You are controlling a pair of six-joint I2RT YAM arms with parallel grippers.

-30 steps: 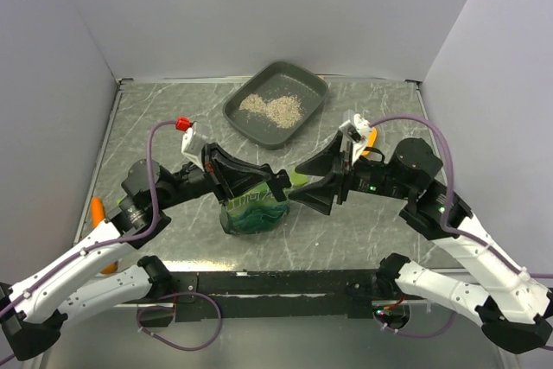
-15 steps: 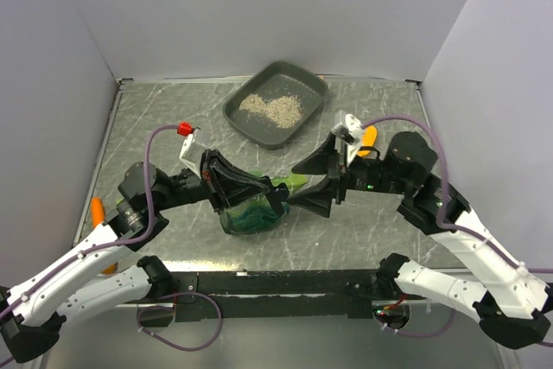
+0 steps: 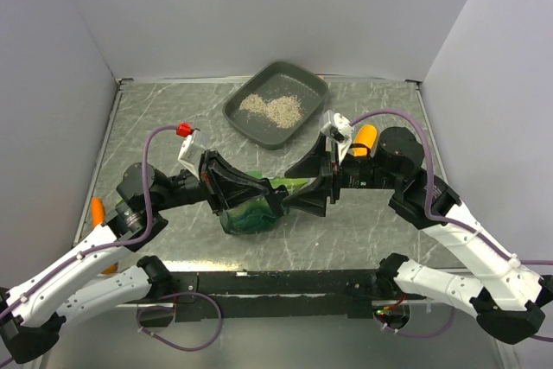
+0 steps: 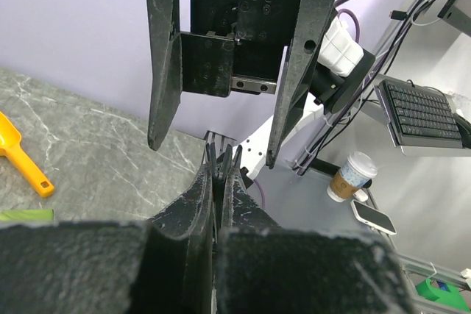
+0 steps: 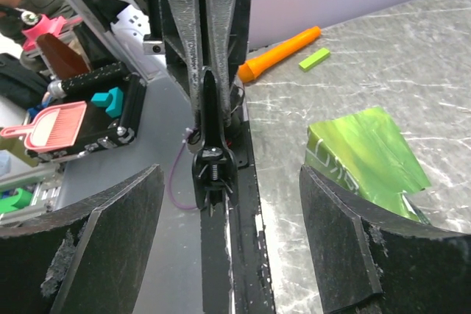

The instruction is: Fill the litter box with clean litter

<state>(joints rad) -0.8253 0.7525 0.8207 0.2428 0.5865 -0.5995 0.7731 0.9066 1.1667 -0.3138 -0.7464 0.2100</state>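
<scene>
Evidently the left gripper (image 3: 270, 189) is closed in the air high above the green bag (image 3: 251, 213), holding a small black clip; the right gripper (image 3: 298, 186) gapes beside it; clean litter (image 3: 272, 108) lies in the litter box (image 3: 298, 132) beyond

Glossy, crinkly green bag (image 5: 364, 148), matt dark grey plastic litter box (image 3: 259, 134) with grainy beige clean litter (image 3: 272, 108), smooth marbled grey tabletop (image 3: 155, 118), smooth orange plastic scoop (image 4: 22, 156)

I count one litter box (image 3: 304, 85), one heap of clean litter (image 3: 272, 108), one green bag (image 3: 252, 213), one orange scoop (image 3: 365, 137), one other orange piece (image 3: 97, 209), and one small green block (image 5: 315, 59).
</scene>
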